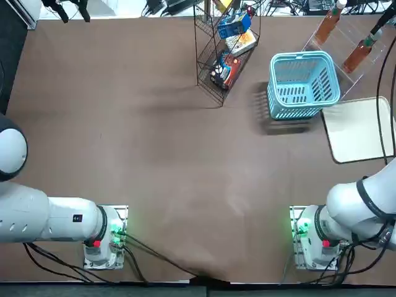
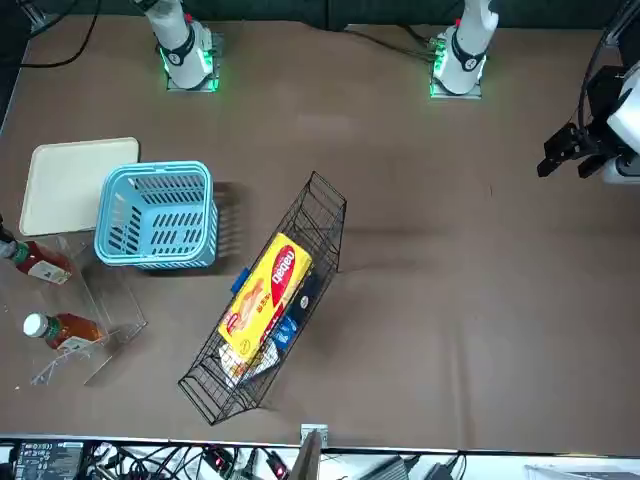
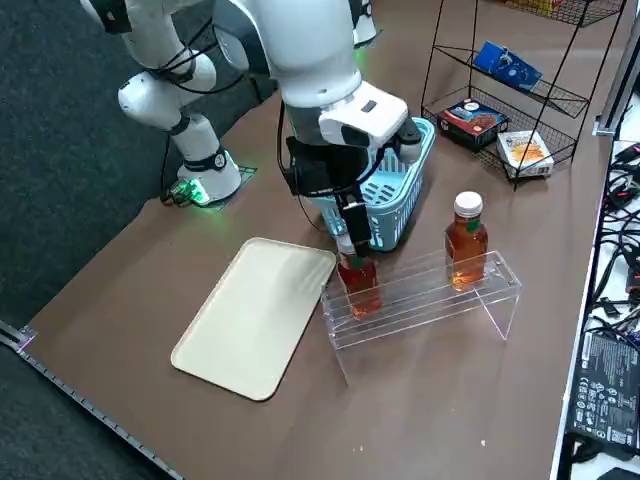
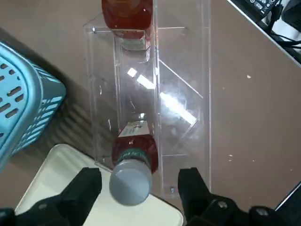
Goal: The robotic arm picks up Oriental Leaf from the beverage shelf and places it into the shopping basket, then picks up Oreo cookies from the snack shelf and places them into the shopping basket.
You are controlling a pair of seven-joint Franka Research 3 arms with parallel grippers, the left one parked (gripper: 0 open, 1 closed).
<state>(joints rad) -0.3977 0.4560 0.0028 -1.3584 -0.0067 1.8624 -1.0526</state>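
The clear beverage shelf (image 3: 425,295) holds two orange-brown bottles. My right gripper (image 4: 138,188) hangs open over the Oriental Leaf bottle (image 4: 134,155) at the shelf's end nearest the cream tray. One finger stands on each side of the bottle's pale cap, with gaps. From the right side, the gripper (image 3: 350,238) sits just above this bottle (image 3: 361,288), and the second bottle (image 3: 466,245) stands further along. The light blue shopping basket (image 3: 408,170) is right behind the gripper. The blue Oreo cookies packet (image 3: 508,65) lies on an upper tier of the black wire snack shelf (image 3: 470,95).
A cream tray (image 3: 255,315) lies flat beside the clear shelf and the basket. The snack shelf also holds a red-and-black packet (image 3: 473,115) and a white-and-orange packet (image 3: 525,150). Cables and equipment run along the table's far edge (image 3: 610,390).
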